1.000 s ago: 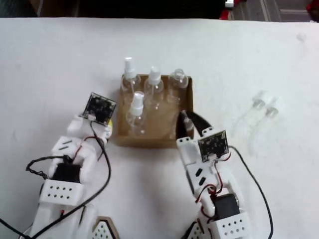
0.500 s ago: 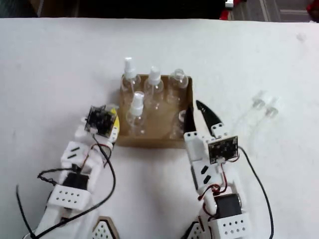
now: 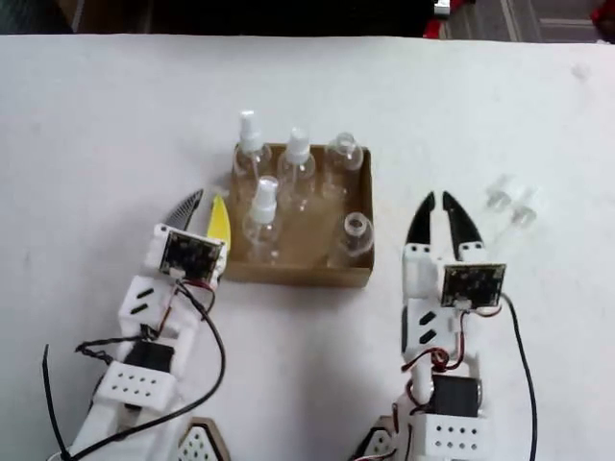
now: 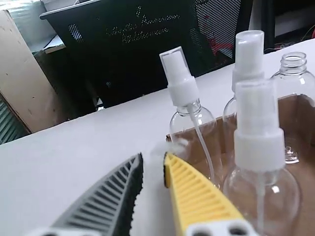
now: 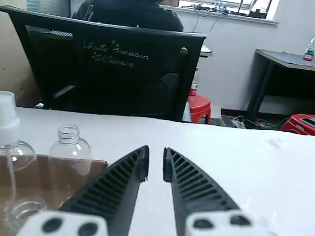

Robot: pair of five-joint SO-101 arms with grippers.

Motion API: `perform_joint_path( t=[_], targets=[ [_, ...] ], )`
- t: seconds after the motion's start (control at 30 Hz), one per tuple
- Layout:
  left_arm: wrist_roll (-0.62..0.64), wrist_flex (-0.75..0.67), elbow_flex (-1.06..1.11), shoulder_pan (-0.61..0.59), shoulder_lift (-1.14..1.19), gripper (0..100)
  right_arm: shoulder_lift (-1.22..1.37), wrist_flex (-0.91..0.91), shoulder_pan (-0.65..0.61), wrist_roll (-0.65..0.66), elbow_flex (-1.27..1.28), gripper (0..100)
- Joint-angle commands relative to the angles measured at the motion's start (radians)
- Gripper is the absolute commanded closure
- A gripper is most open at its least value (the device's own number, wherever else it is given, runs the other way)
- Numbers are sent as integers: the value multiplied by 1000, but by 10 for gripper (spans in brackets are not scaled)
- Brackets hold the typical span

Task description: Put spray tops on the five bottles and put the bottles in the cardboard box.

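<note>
Standing in a brown cardboard box [image 3: 300, 274], five clear plastic bottles [image 3: 354, 240], three with white spray tops [image 3: 265, 194]; both arms' jaws flank it, slightly apart, empty.

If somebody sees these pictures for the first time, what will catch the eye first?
First the cardboard box in the middle of the table, holding five clear bottles: three with white spray tops, two open-necked. Next, two loose spray tops lying on the table to the box's right, just past the empty right hand; the left hand sits at the box's left side.
</note>
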Motion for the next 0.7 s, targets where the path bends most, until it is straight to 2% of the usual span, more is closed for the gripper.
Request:
perform_joint_path(
  t=[0.0, 0.2, 0.27, 0.47, 0.53, 0.67],
  targets=[
    [9, 21, -2, 10, -21, 928, -4, 2, 47, 12, 8, 955],
    [0, 160, -2, 150, -21, 928, -2, 27, 47, 63, -40, 955],
    [0, 206, -2, 154, -22, 928, -2, 59, 42, 63, -87, 955],
    [9, 207, -2, 28, -22, 928, 76, 108, 50, 69, -278, 955],
    [12, 192, -2, 5, -22, 928, 189, 108, 56, 69, -367, 955],
    [98, 189, -3, -35, -22, 928, 535, 111, 99, 60, -608, 955]
  ],
)
